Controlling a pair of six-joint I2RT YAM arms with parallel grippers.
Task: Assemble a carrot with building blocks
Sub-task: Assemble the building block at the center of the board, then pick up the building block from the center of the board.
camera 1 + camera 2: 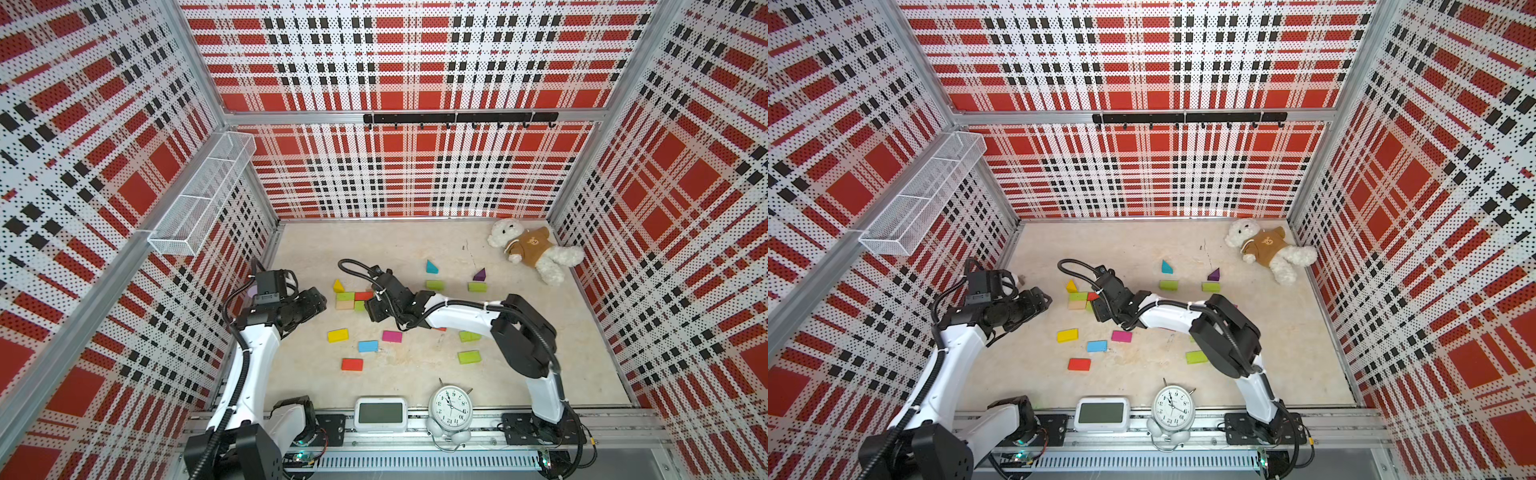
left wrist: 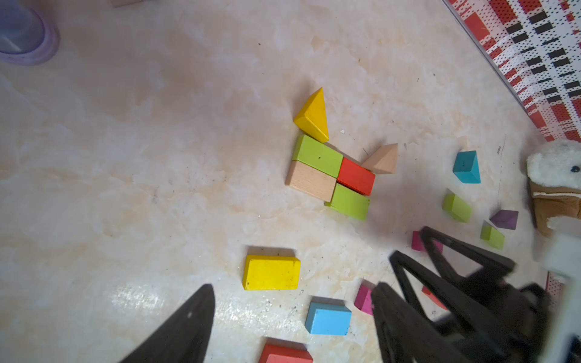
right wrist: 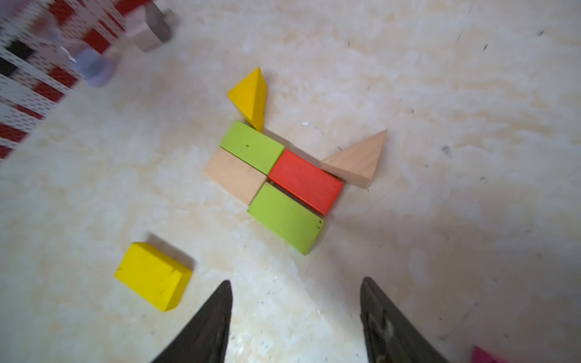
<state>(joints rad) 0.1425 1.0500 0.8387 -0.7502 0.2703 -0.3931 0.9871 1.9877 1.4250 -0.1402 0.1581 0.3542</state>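
Note:
A flat cluster of building blocks lies at the middle left of the floor: a yellow wedge (image 3: 250, 97), a lime brick (image 3: 251, 146), a wood brick (image 3: 234, 174), a red-orange brick (image 3: 305, 180), a second lime brick (image 3: 286, 218) and a wood wedge (image 3: 355, 163). My right gripper (image 3: 295, 283) hovers just short of that second lime brick, open with nothing between its fingers; in a top view the right gripper (image 1: 374, 311) covers the cluster's right side. My left gripper (image 2: 294, 286) is open above bare floor, to the left of a loose yellow brick (image 2: 271, 272) and a blue brick (image 2: 328, 318), left of the cluster (image 1: 351, 297).
Loose bricks lie nearer the front: magenta (image 1: 392, 336), red-orange (image 1: 352, 364), lime (image 1: 469, 356). Further back are lime bricks (image 1: 434, 285), a teal wedge (image 1: 432, 267) and a purple wedge (image 1: 479, 274). A teddy bear (image 1: 532, 249) lies back right; two clocks (image 1: 450, 405) stand at the front edge.

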